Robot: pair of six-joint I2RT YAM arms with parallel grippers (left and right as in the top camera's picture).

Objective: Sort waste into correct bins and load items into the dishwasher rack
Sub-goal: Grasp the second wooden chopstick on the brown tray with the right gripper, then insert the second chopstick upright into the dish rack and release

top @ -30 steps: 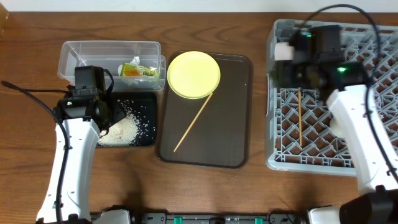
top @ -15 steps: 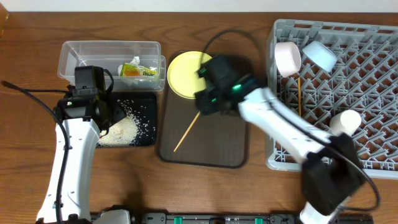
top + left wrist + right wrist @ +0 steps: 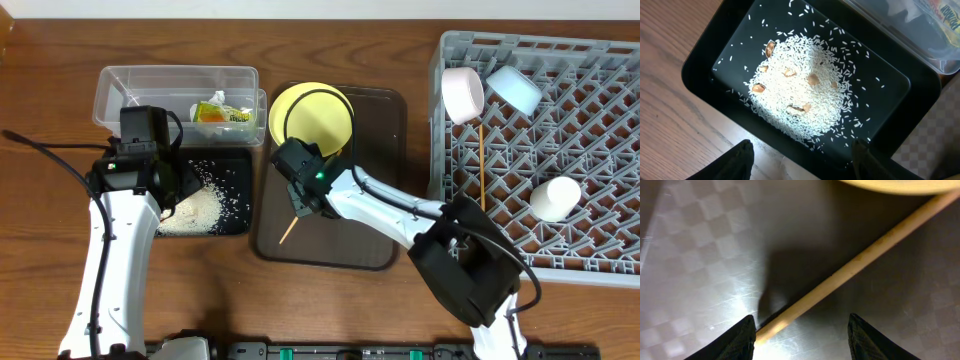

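Looking down from overhead, the right gripper [image 3: 300, 196] hovers low over the brown tray [image 3: 375, 120]. It is above the chopstick [image 3: 283, 238], which lies slanting from 7 to 1 o'clock with its upper end near the plate [image 3: 312, 118] at the tray's 12 o'clock edge. The rack [image 3: 600, 240], at 3 o'clock on the table, holds a second chopstick [image 3: 482, 170], the white bowl [image 3: 462, 92], the blue bowl [image 3: 513, 88] and the cup [image 3: 555, 197]. The left gripper [image 3: 165, 185] hangs over the black tray [image 3: 242, 190] at 9 o'clock. The wrapper [image 3: 222, 114] sits in the container [image 3: 150, 80] at that tray's 12 o'clock.

From the left wrist, the jaws stand apart with nothing between them, above the rice [image 3: 800, 95] heaped mid-tray. A careless dip here could push grains over the rim.

From the right wrist, the jaws also stand apart with nothing clasped. The chopstick [image 3: 850, 270] runs from 7 to 2 o'clock, its shaft passing under the finger [image 3: 742, 340] at 7 o'clock rather than centred. I judge this the main hazard. If the jaws close so off-centre, the thin round stick may roll or flick away on the slick tray. It could also pivot in the grip and droop on the way to the rack. Its far end lies by the plate, so a swing could knock it.
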